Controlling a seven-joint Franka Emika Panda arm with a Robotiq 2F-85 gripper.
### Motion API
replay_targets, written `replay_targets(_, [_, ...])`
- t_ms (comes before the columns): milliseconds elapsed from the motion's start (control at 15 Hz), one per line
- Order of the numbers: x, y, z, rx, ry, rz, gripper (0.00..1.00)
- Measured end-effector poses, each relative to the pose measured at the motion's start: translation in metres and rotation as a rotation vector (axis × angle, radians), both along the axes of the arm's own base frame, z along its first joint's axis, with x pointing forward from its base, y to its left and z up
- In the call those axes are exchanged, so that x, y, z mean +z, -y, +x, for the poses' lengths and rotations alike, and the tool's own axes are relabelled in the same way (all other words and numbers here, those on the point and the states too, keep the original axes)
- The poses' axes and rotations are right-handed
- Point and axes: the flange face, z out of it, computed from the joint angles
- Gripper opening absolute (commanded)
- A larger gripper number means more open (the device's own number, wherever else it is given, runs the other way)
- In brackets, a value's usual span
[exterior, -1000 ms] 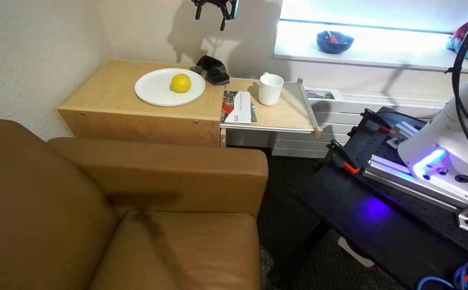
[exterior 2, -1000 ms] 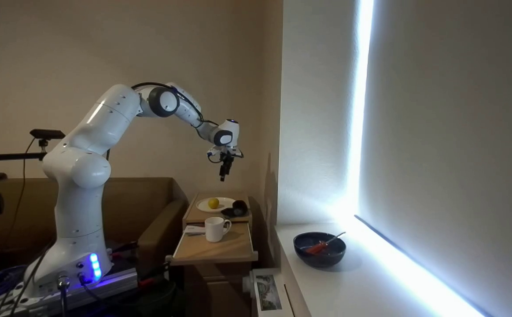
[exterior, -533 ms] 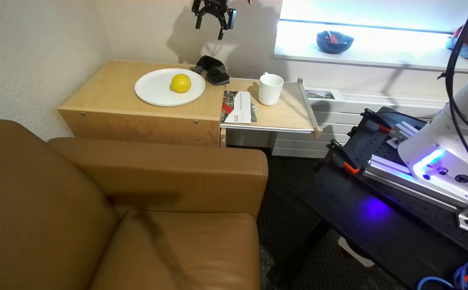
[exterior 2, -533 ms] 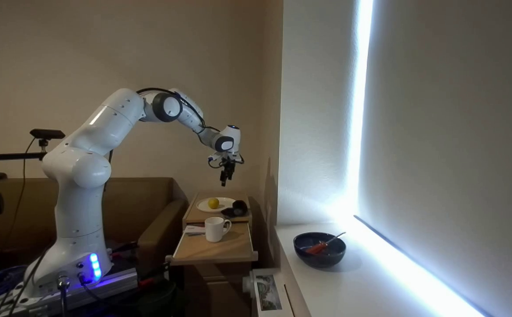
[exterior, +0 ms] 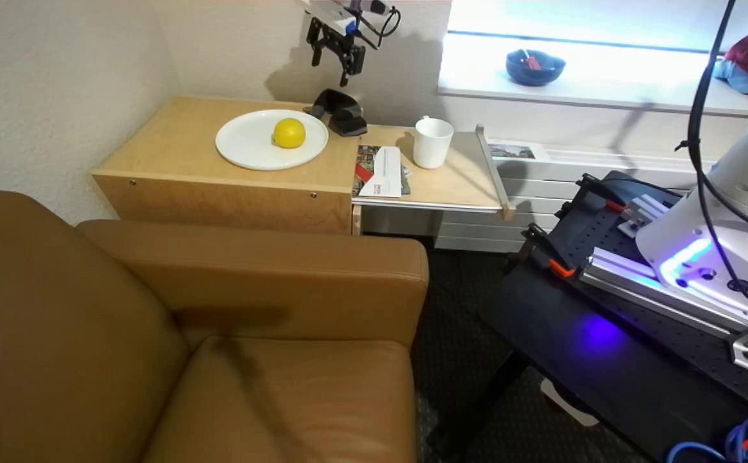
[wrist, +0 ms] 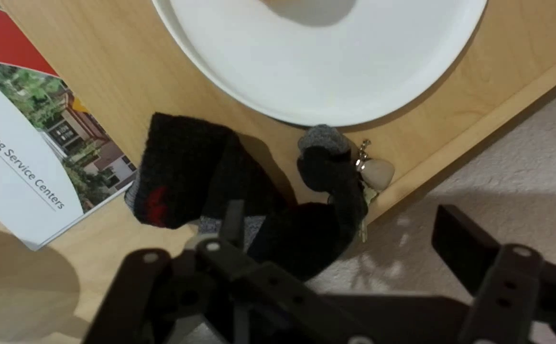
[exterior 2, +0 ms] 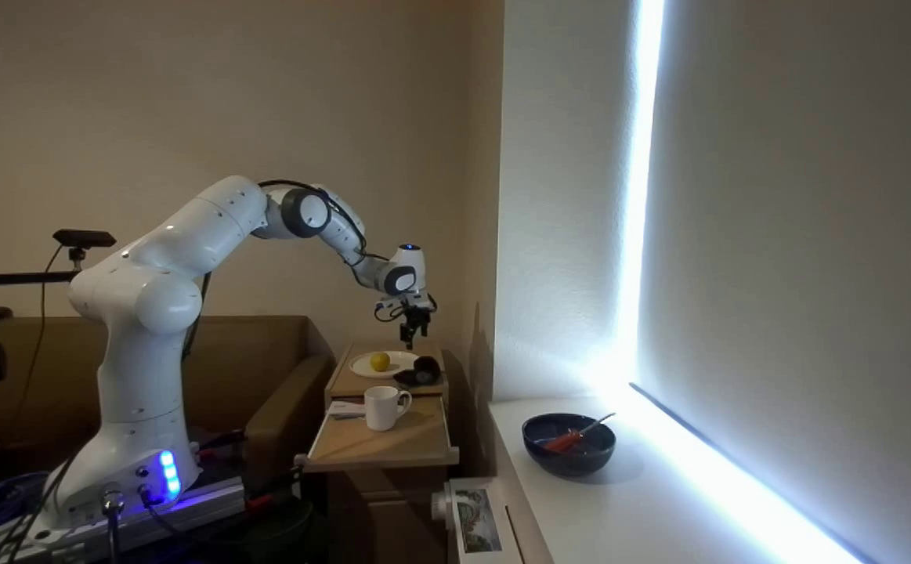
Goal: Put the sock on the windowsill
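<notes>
- You have the fingers (wrist: 466,251) spread apart above the dark sock (wrist: 225,167).
- In an exterior view, you see the sock on the far side of the tabletop (exterior: 174,135), just right of the white plate (exterior: 238,138).
- The windowsill (exterior: 618,80), bearing a dark bowl (exterior: 531,77), is farther right of your sock.

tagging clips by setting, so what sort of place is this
Probably a living room or lounge, though an office sitting area is possible: a padded brown leather-look sofa stands beside a boxy light-wood cabinet, and a white cylindrical mug sits on a pulled-out wooden shelf.
</notes>
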Motion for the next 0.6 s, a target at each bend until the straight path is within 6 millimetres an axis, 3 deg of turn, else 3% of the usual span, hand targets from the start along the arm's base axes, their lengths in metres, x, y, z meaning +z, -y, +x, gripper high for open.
replay_targets(600, [-0.022, 0.003, 0.003, -0.035, 0.004, -0.055, 1.0])
